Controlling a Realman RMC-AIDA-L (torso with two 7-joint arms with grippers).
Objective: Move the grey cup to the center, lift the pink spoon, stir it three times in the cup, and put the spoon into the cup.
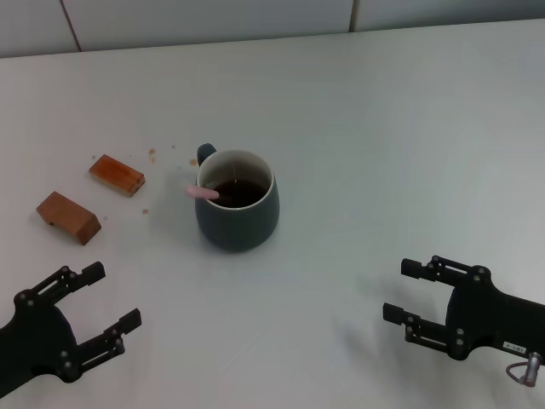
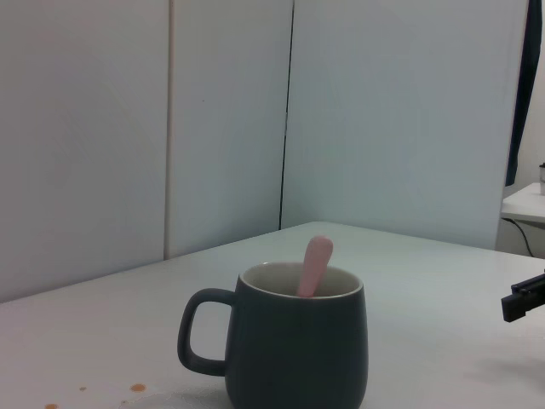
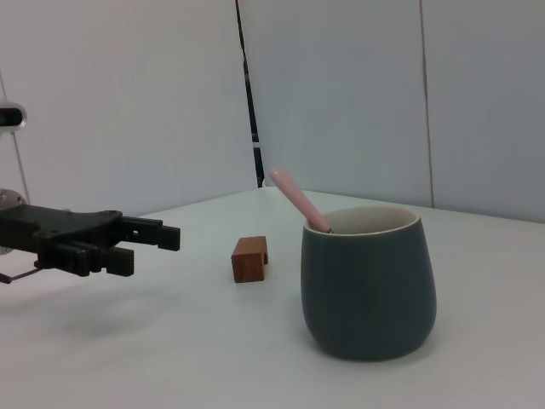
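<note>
White table (image 1: pixel 383 153), rounded grey cup (image 1: pixel 237 215) (matte)

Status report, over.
Left gripper and right gripper open, empty, low near corners. Pale pink-handled spoon leaning in dark blue-grey ceramic mug. Two brown wooden blocks left, clear.

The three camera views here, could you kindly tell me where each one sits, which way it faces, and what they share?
Head view: sits high on the robot, looking forward and down at the white table; shows the left gripper and right gripper, both open and empty.
Left wrist view: low, near the tabletop, faces the grey cup with its handle showing; the right gripper shows at the frame edge.
Right wrist view: low, on the opposite side, faces the cup, a wooden block and the left gripper.
All three share the cup with the pink spoon in it.
</note>
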